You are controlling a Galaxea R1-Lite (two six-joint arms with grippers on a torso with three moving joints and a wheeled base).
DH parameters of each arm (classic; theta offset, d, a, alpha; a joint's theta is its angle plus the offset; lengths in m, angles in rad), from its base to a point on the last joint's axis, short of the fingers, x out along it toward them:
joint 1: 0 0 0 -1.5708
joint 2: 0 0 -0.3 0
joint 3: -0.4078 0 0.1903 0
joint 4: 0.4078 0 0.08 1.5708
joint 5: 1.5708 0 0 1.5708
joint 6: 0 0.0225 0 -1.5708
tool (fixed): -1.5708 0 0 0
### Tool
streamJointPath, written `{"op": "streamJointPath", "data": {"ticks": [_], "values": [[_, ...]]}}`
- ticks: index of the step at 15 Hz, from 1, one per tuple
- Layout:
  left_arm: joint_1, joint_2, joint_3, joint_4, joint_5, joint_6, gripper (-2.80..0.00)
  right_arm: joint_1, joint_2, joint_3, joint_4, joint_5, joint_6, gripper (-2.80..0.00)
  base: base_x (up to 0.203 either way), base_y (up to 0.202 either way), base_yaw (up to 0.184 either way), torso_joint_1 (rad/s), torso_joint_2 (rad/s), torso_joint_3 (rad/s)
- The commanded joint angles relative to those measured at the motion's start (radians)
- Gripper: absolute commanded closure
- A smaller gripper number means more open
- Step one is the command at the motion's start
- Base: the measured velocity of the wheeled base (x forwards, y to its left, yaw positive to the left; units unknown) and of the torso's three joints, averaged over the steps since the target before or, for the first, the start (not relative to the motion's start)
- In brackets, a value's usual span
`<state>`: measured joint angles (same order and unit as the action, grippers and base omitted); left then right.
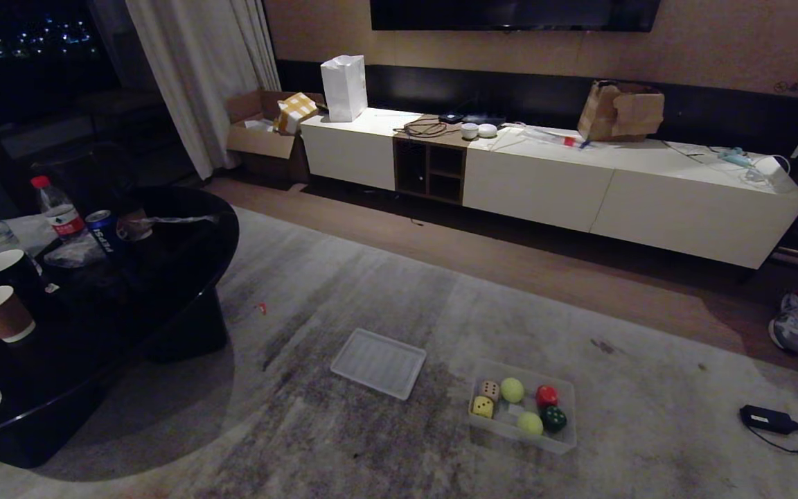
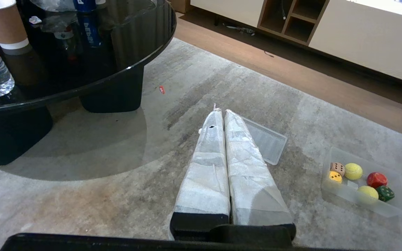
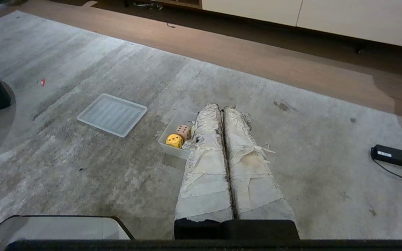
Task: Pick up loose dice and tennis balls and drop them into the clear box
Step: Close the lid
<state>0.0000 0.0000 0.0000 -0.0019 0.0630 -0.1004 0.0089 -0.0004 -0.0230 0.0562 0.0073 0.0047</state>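
My left gripper (image 2: 223,112) hangs above the rug (image 1: 343,291), fingers pressed together on nothing, the flat ribbed clear lid (image 2: 266,141) just beyond its tips. My right gripper (image 3: 221,108) is the same, fingers pressed together and empty, its wrapped fingers (image 3: 206,146) covering part of the clear box (image 1: 568,440). The box sits on the rug, right of the lid. Inside: the cream-beige die (image 1: 489,389) and the yellow die (image 1: 483,407) at one end, two tennis balls (image 1: 512,389) in the middle, the red die (image 1: 546,396) and dark green die (image 1: 553,418) at the other end
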Motion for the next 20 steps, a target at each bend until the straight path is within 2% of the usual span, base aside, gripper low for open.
{"op": "streamJointPath", "data": {"ticks": [1,5,14,20], "values": [[0.000,0.002,0.002,0.000,0.000,0.001,0.00,0.000,0.002,0.000,0.002,-0.001,0.000,0.00,0.000,0.000,0.000,0.000,0.00,0.000],[0.000,0.002,0.002,-0.001,0.001,-0.005,0.00,0.000,0.000,0.000,0.002,-0.001,0.000,0.00,0.001,0.001,0.027,0.002,0.00,0.002],[0.000,0.002,0.002,-0.001,0.001,-0.005,0.00,0.000,0.001,0.000,0.001,-0.001,0.000,0.00,0.001,-0.008,0.155,0.005,0.00,0.003],[0.000,0.002,0.002,-0.003,-0.002,-0.001,0.00,0.000,0.002,0.000,0.001,-0.001,0.000,0.00,0.000,-0.001,0.011,0.000,0.00,0.001]]}}
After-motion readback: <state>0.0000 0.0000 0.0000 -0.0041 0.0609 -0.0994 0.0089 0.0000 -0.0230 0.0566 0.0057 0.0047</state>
